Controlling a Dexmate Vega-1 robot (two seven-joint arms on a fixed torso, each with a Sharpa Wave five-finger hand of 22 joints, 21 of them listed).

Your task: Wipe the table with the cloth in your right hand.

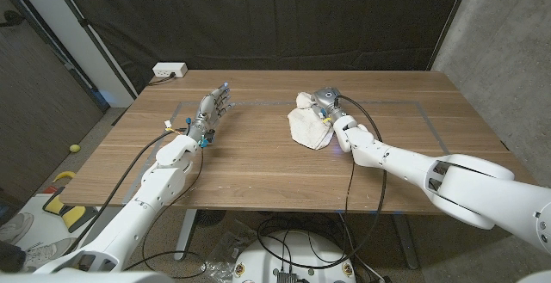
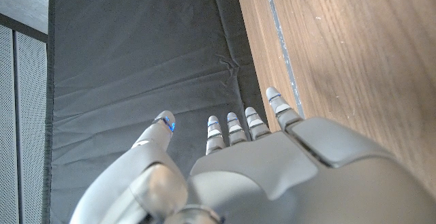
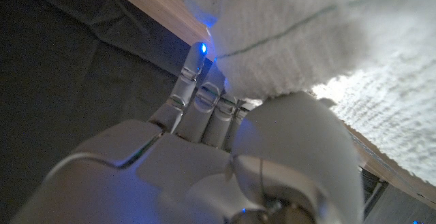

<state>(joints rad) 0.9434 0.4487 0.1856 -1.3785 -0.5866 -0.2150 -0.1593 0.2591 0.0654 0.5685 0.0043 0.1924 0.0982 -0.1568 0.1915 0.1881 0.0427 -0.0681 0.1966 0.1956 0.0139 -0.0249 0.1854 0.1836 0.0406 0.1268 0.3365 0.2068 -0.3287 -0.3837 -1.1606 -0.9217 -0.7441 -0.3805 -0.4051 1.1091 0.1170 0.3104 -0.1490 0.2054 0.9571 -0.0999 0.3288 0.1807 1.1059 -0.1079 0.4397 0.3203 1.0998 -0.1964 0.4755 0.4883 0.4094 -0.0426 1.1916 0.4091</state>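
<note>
Cloth (image 1: pixel 308 125) is down on the bench (image 1: pixel 258 175), bunched in a pale heap right of middle toward the far side, and the right robot hand (image 1: pixel 329 104) has its fingers (image 3: pixel 202 94) closed on its far edge, holding it against the wood. So the grip is made and the rag is in contact. What I can't read from the surface is how much has been wiped; the wood looks alike all over. Most of the top seems left to cover. Over on the other side, the left robot hand (image 1: pixel 213 108) stands on edge, fingers (image 2: pixel 235 130) straight and apart, holding nothing.
</note>
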